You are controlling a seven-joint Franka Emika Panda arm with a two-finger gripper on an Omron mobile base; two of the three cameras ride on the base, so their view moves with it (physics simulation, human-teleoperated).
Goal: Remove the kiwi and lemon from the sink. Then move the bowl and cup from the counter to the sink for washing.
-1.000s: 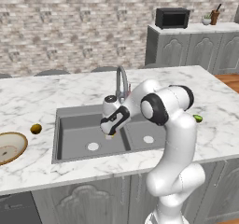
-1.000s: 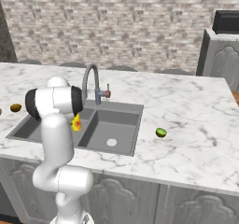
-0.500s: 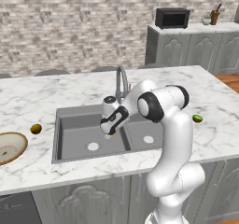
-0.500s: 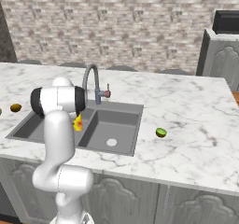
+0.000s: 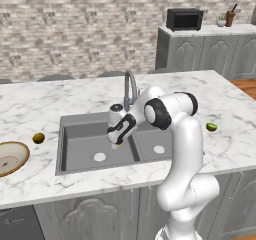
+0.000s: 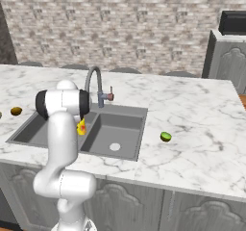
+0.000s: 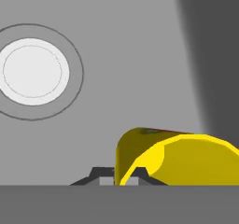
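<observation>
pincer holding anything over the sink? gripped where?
Yes: the pincer is shut on the yellow cup, gripped at its rim wall, above the sink.

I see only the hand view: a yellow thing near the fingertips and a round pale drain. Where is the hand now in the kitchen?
Observer: The hand hangs over the sink, near the divider between its two basins, in front of the faucet.
Operator: Is the yellow thing the cup, and is it held?
Observer: Yes, it is the cup; the hand is shut on it, above the basin floor.
Operator: Is the bowl in the sink already?
Observer: No. The bowl lies on the counter, left of the sink, beside a small brown fruit.
</observation>
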